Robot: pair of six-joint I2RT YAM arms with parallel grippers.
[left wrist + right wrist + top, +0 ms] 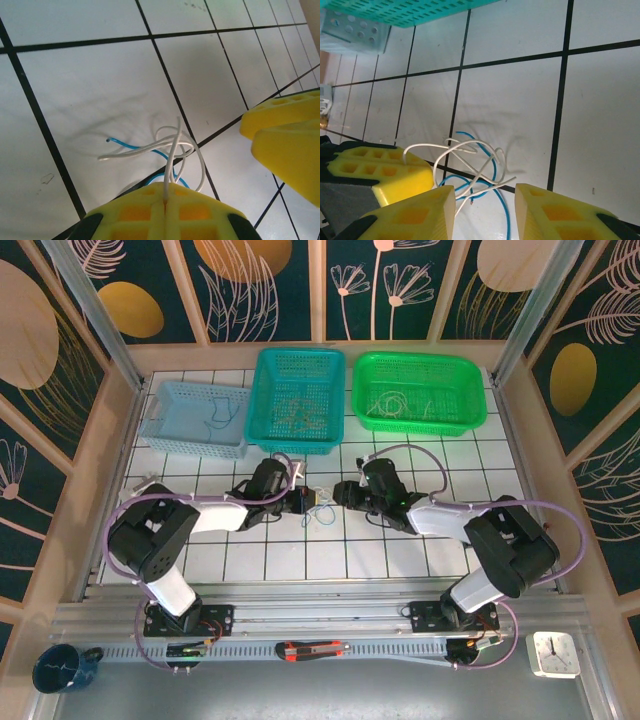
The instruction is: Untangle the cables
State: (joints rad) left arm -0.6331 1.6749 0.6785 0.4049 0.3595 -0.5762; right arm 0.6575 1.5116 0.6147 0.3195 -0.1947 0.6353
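Looking at how things sit, I'd call this the very start of the pull-apart step: the cables (322,511) lie on the white tiled table (400,550) right between the two tools, just in front of the teal basket (297,400). The left gripper (165,195) is clamped tight on a strand of the white wire (172,155), which runs straight up out of the seam between its yellow pads. The rest of that wire loops over the blue wire (127,145), so they're clearly not separated yet. The right gripper (484,195) is spread apart with nothing pinched. Loose wire ends lie in the gap between its fingers, but I can't tell whether it's lined up on the blue one or on another bit of white. My guess for the next move: it needs to settle over a blue strand, close on that alone, and then the two arms ease apart slowly so the loops slide free instead of cinching into a knot. Pose-wise, both arms reach forward low over the table with their forearms angled inward, so the grippers sit almost nose to nose, tips near each other over the bundle.
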